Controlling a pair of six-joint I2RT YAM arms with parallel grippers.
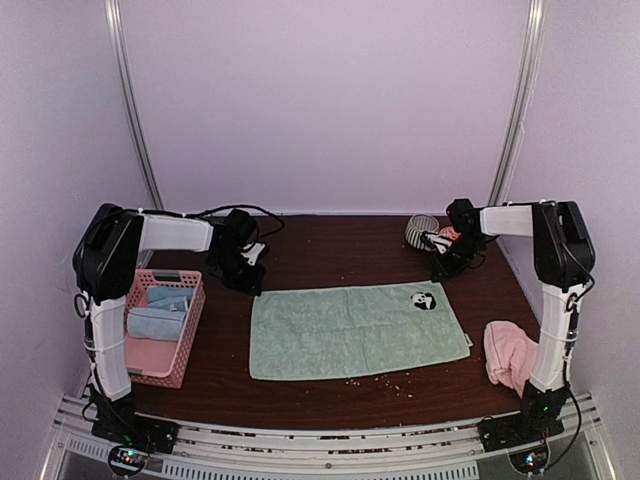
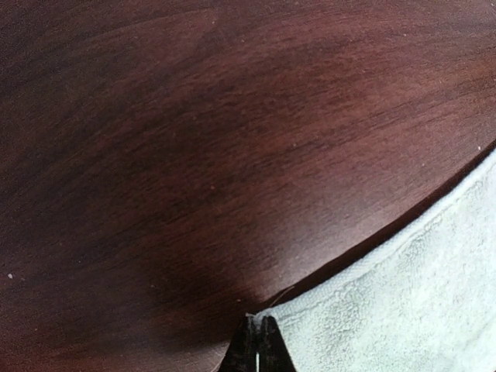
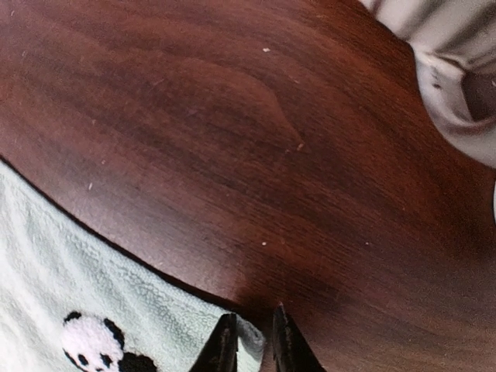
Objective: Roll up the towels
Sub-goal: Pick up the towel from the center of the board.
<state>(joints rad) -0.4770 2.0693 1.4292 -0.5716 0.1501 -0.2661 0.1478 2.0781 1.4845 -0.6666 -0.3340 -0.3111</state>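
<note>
Left tool (image 2: 256,346) is down on the far left corner of the mint towel (image 1: 355,332), closed to a slit with a pale sliver of terry showing in it, so I read that as a pinch on the corner. Over on the other side, the right tool (image 3: 252,342) sits at the far right corner, the one by the panda (image 3: 91,347) patch. Its gap is narrow and the corner tip lies inside it, but whether it is actually biting the cloth I cannot tell from here

And the mint towel lies spread flat in the middle of the worktop (image 1: 330,250), long side running left to right, no roll started. Then the pink towel (image 1: 508,350), a crumpled heap by the near right edge, well apart from both tools

So by my reckoning this is the start of another towel: taking its two far corners, rolling itself not yet begun

Next move, as I judge it: make sure of the right-hand grip, then lift both corners only slightly and turn the far edge over toward me, left tool and right tool travelling together so the edge stays straight and the roll comes tight, not skewed. Terry is limp; a lopsided pull would likely drag the whole cloth across the wood instead of curling it

One thing to mind, the mug (image 1: 421,231) stands just behind the right tool. Off to the left is the basket (image 1: 188,345), out of the way
</note>
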